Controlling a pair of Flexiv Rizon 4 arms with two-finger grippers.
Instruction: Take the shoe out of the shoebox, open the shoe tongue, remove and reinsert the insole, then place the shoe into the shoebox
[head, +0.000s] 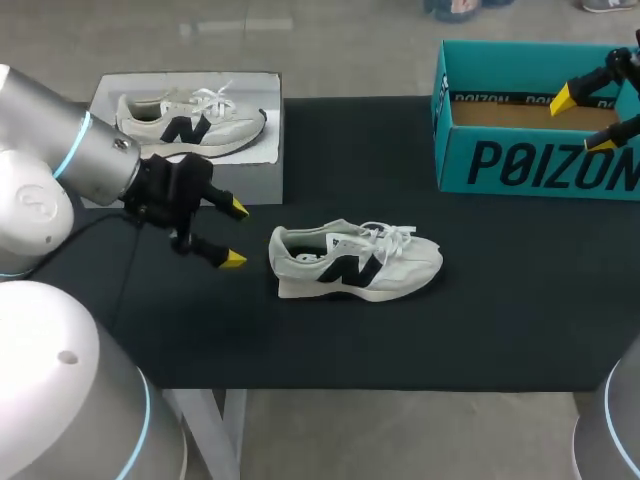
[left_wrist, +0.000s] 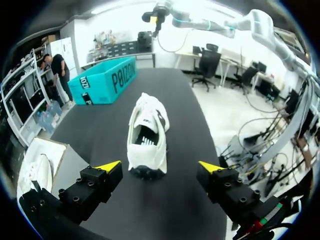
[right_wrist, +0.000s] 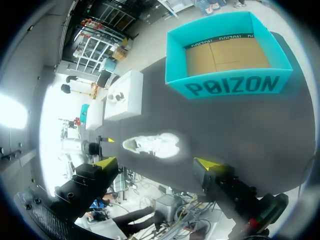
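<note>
Shoe (head: 355, 262) found out of the teal shoebox (head: 530, 165), upright on the table (head: 520, 300). Judged first step done; tongue, insole and return not yet done. Saw left gripper (head: 235, 234) spread wide just behind the heel, right gripper (head: 581, 122) spread over the shoebox, both empty.
</note>
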